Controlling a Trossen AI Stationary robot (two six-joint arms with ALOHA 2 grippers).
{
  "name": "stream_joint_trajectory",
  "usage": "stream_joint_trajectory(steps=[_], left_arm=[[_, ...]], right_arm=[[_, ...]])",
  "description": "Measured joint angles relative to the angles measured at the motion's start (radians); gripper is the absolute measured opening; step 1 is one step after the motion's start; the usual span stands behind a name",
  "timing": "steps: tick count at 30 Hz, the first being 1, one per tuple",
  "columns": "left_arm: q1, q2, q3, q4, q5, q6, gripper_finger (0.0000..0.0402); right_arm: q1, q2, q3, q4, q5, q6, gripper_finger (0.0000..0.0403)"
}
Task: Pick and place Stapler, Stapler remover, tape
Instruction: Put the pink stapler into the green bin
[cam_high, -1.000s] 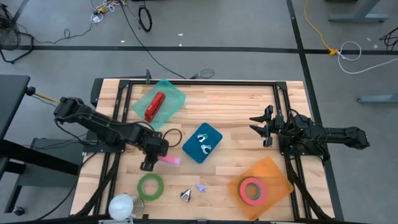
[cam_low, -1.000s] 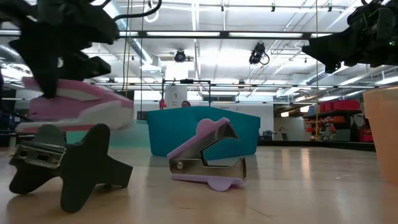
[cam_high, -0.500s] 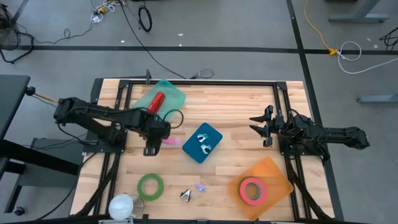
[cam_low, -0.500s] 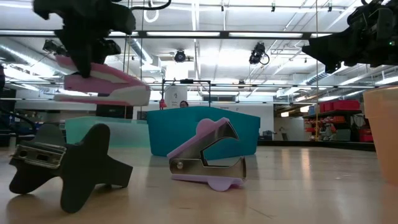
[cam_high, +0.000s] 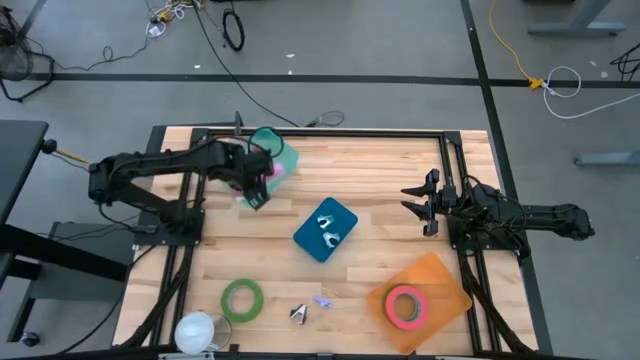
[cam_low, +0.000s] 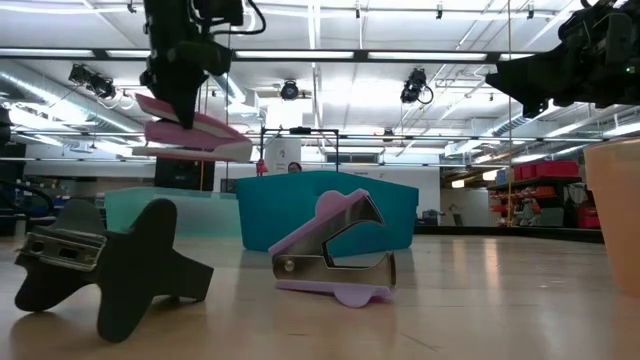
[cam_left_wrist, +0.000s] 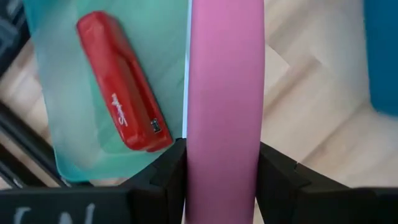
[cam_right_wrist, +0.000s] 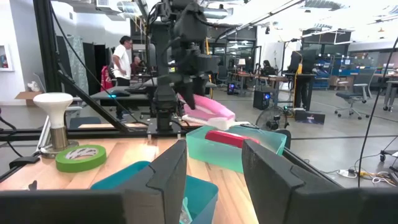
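My left gripper (cam_high: 256, 187) is shut on a pink stapler (cam_high: 270, 170) and holds it in the air over the right edge of the green tray (cam_high: 284, 152) at the far left. A red stapler (cam_left_wrist: 123, 114) lies flat in that tray (cam_left_wrist: 62, 124). The low view shows the pink stapler (cam_low: 195, 135) well above the table. A purple staple remover (cam_high: 322, 299) and a black one (cam_high: 299, 314) lie on the table near the front. A green tape roll (cam_high: 242, 299) lies flat at the front left. My right gripper (cam_high: 420, 205) waits open at the right. My left gripper pinches the pink stapler's two long sides (cam_left_wrist: 224, 168) between its two fingers (cam_left_wrist: 165, 177). It comes from above, and the stapler runs on past the fingertips. The stapler is lifted clear and tilted, one end lower (cam_low: 235, 150).
A blue tray (cam_high: 325, 228) with two staple removers sits mid-table. An orange tray (cam_high: 440, 280) at the front right holds a pink tape roll (cam_high: 405, 303). A white object (cam_high: 197, 330) stands at the front left corner.
My left gripper has carried the pink stapler up and toward the table's far edge, turning as it went. The stapler has gone from beside the blue tray to over the green tray's edge, still held.
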Motion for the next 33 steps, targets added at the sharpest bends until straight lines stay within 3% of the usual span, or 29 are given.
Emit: stream_joint_trajectory(steps=[5, 17, 33], left_arm=[[0.063, 0.0, 0.0, 0.006, -0.005, -0.095, 0.0154], [0.181, 0.01, 0.0, 0.11, -0.025, -0.133, 0.0153], [0.307, 0.253, -0.001, 0.218, 0.057, -0.064, 0.0155]], right_arm=[[0.0, 0.0, 0.0, 0.0, 0.0, 0.0, 0.0155], [0.0, 0.0, 0.0, 0.0, 0.0, 0.0, 0.0155], [0.0, 0.0, 0.0, 0.0, 0.0, 0.0, 0.0155]])
